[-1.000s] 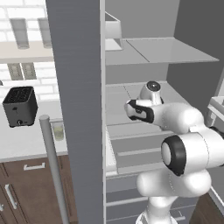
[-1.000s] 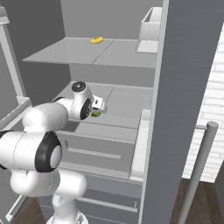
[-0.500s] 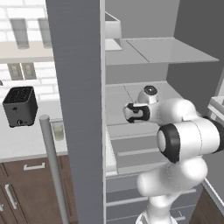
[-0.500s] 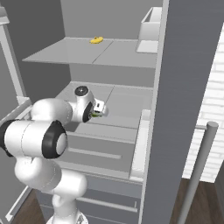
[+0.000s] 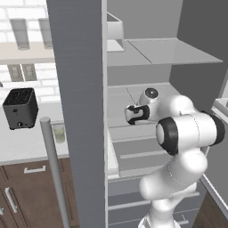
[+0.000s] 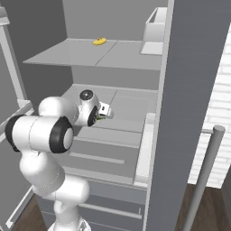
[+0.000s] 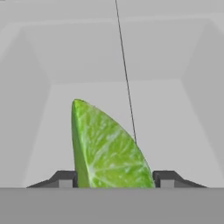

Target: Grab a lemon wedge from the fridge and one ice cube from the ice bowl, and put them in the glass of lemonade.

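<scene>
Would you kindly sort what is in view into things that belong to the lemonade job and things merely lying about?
Belonging to the job:
- lemon wedge, between the fingers of the hand
- fridge, door open
- glass of lemonade on the counter

Just lying about:
- black toaster
- small yellow item on the upper fridge shelf
- two tall clear glasses on the wall shelf

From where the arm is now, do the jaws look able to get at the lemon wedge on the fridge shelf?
Probably yes. In the hand view the lemon wedge stands right between the gripper fingertips, which flank it closely, and nothing blocks it on the fridge shelf.
</scene>
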